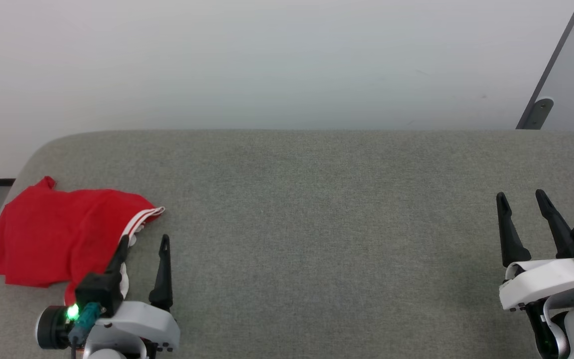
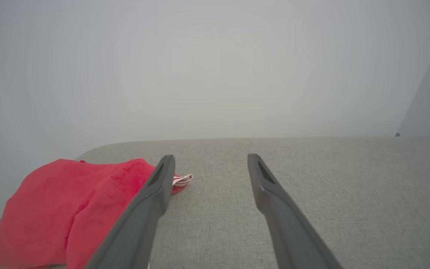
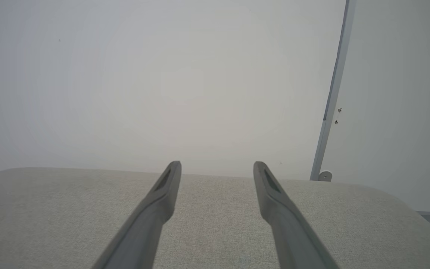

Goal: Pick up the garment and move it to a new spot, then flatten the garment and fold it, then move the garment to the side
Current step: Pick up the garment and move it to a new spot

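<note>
The garment (image 1: 53,234), a red jersey, lies bunched in a loose heap along the left edge of the grey fabric-covered table (image 1: 317,224), somewhat back from the near-left corner. One fold of red-and-white striped trim (image 1: 142,218) pokes out from the side of the heap that faces the table's middle. A little white fabric shows under the near end of the heap.

The left gripper (image 1: 145,239) hangs over the near-left part of the table with its fingers spread wide and nothing between them. In the head view its outer finger (image 1: 117,262) crosses in front of the garment's edge. In the left wrist view that finger (image 2: 151,198) also overlaps the red cloth (image 2: 69,201); whether it touches the cloth I cannot tell.

The right gripper (image 1: 520,194) is over the near-right part of the table, well apart from the garment. Its fingers (image 3: 274,209) are spread just as wide and hold nothing, with bare grey fabric (image 3: 215,224) between them.

A pale wall (image 1: 267,60) stands behind the far edge.
</note>
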Robot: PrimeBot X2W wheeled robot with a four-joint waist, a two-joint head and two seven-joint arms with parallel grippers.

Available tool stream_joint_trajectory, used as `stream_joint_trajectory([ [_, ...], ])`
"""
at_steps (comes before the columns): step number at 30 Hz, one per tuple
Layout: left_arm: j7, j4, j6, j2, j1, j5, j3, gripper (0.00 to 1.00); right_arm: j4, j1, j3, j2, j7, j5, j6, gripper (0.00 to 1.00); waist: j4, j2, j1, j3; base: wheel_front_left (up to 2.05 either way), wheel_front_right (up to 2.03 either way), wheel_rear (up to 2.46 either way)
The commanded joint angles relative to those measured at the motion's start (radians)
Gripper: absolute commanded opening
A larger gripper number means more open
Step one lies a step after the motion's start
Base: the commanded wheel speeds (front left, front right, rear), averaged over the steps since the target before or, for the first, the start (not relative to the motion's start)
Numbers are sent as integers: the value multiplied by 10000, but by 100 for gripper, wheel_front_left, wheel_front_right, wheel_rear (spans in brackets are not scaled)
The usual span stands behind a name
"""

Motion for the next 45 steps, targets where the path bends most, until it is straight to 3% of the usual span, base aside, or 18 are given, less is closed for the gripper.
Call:
stream_joint_trajectory([
  [1,-77,29,-61,2,-125,196,44,100,14,39,-2,-34,-70,-191,-13,100,2,-1,0,-9,0,0,0],
  [10,-221,116,-202,-72,-160,713,160,100,45,19,-22,-23,-216,-525,-14,100,21,-1,0,-25,0,0,0],
  [23,-203,371,-513,-347,-310,410,419,100,-12,54,-232,76,-223,-58,-14,100,419,-1,0,54,0,0,0],
  [45,-202,221,-260,-883,-98,479,805,100,-98,-171,571,179,-223,65,-14,100,4485,-1,0,304,0,0,0],
])
